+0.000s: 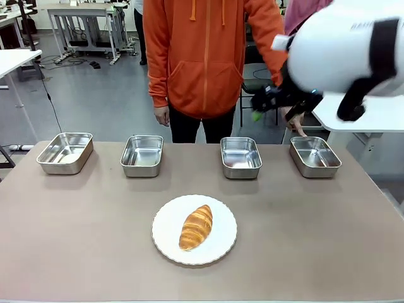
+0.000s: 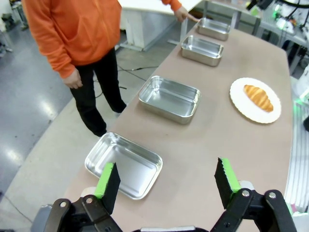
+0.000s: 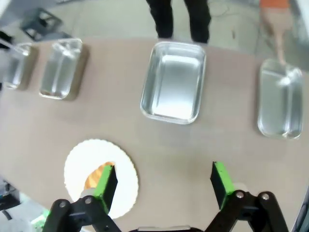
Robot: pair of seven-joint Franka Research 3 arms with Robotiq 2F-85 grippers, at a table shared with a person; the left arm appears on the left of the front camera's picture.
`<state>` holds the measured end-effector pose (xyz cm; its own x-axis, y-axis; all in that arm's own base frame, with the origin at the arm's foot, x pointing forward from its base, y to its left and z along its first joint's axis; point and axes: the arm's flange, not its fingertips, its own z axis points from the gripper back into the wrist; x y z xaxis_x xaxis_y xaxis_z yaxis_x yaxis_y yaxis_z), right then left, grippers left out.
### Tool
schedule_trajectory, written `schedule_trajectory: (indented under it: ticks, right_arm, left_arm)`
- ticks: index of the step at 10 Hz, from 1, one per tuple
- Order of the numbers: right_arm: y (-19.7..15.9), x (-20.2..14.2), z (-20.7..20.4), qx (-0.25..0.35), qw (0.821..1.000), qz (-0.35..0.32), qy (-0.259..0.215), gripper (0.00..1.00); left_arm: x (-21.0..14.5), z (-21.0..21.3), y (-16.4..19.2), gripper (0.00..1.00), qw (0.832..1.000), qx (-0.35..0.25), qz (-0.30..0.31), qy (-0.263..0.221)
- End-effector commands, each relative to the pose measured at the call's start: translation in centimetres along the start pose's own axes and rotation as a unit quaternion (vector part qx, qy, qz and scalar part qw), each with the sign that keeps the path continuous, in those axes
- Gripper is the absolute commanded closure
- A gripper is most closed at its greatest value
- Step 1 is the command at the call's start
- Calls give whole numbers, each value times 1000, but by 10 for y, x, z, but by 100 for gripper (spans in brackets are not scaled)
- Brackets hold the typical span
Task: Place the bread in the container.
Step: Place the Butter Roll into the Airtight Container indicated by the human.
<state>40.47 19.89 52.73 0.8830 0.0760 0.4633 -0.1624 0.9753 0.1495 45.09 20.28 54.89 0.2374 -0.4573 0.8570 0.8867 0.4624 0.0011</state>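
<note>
Bread: the bread (image 1: pixel 196 227) lies on a white plate (image 1: pixel 169 214) in the lower middle of the front view, tips pointing lower left and upper right.
Trays: four steel trays stand in a row across the middle of that view, all empty and well apart from the plate.
Likely target: the person's fingertips (image 1: pixel 297 130) rest at the far corner of the right-end tray (image 1: pixel 315 158), so that tray is probably the one meant.
Right hand: the right hand (image 3: pixel 161 184) moves high over the counter (image 1: pixel 76 240), pads spread wide, nothing between them; the plate sits at the lower left of its view, the bread partly behind one pad.
Left hand: the left hand (image 2: pixel 166 181) is spread wide too, empty, above the nearest tray at the lower left of its view.
Step in hand: reaching for the bread, the right hand already moving.
Doing it well: centre the right hand over the thick middle, turn the wrist so the pads close across the narrow width, and come straight down.
Grip: squeeze lightly, since the crust looks glossy and soft.
Carry: lift clear of the plate rim, then lower into the tray before letting go.
</note>
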Motion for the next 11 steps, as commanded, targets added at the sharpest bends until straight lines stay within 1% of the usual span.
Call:
schedule_trajectory:
  ticks: [1,3,4,5,6,11]
  right_arm:
    - [44,-15,-21,-33,998,-35,47,0]
    - [77,-39,-57,-17,991,-57,117,0]
    - [78,-45,-65,10,987,-87,138,0]
    - [67,-44,-56,38,985,-100,132,0]
    - [79,-59,-64,-19,992,-51,116,0]
    - [79,-59,-64,-19,992,-51,116,0]
  left_arm:
    - [3,1,-1,0,1000,1,-4,-3]
    - [3,1,-1,0,1000,1,-4,-3]
    - [3,1,-1,0,1000,1,-4,-3]
    - [3,1,-1,0,1000,1,-4,-3]
    - [3,1,-1,0,1000,1,-4,-3]
    - [3,1,-1,0,1000,1,-4,-3]
